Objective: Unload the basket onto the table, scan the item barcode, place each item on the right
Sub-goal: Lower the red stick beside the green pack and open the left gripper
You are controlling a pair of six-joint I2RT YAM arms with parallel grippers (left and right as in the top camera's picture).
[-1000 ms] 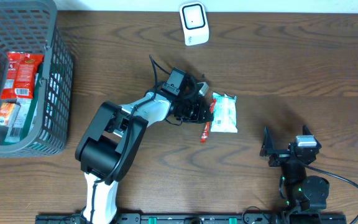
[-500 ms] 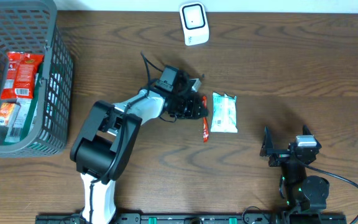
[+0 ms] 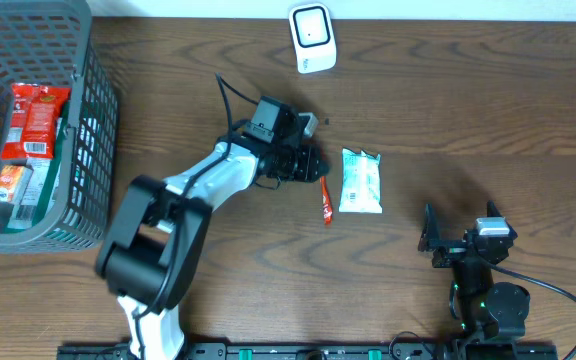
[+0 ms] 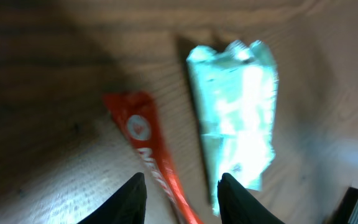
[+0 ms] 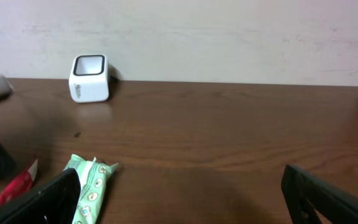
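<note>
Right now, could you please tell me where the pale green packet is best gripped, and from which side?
Probably from straight above, pinching the pale green packet across its narrow width, toward the end nearer the scanner. It lies flat and long on the table, and the red stick crowds its other end.

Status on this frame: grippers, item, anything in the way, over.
Left gripper open by red stick packet, nothing held. Right gripper open, parked. Green packet flat beside it. Nothing blocking scanner.
</note>
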